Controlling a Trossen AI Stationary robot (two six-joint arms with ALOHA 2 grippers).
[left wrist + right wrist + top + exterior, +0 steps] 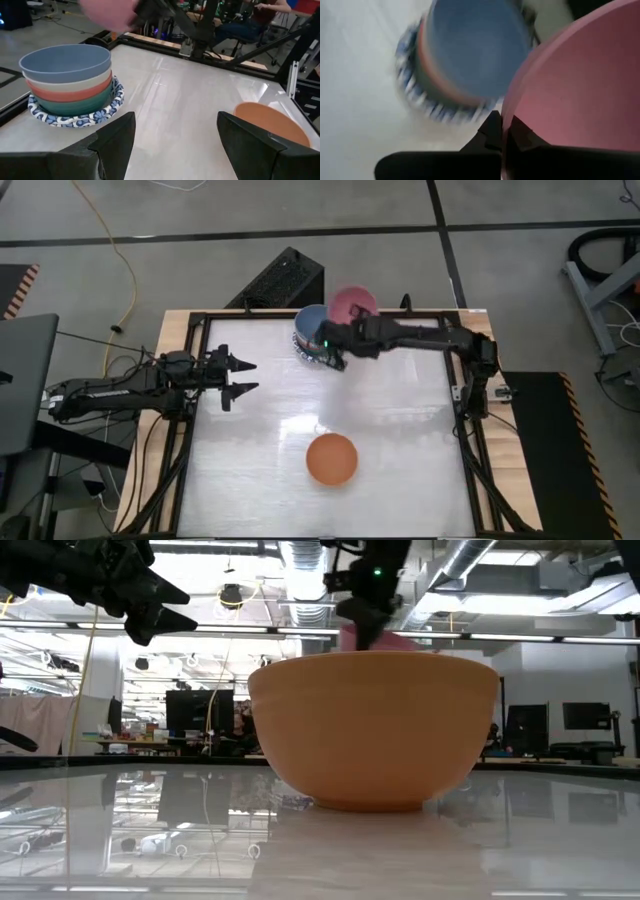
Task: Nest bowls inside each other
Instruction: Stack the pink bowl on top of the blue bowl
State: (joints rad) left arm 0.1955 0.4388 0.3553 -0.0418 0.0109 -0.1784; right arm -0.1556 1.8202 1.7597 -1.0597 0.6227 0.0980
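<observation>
I see the stack [308, 335] of nested bowls at 12 o'clock on the table [400, 470], blue on top. My right gripper [501, 131] pinches the pink bowl [353, 304] by its rim just beside it: light, rigid, probably slick, so rim holds suit. The orange bowl [331, 458] waits at 6. My left gripper [243, 376] hangs wide at 9.

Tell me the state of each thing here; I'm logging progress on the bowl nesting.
Stack of bowls: nested, blue on top, blue-patterned rim at the bottom, standing on the table.
Pink bowl: held tilted, off the table, beside the stack.
Orange bowl: upright, alone on the table.
Right pincer: shut on the pink bowl's rim.
Left pincer: open, empty.
</observation>
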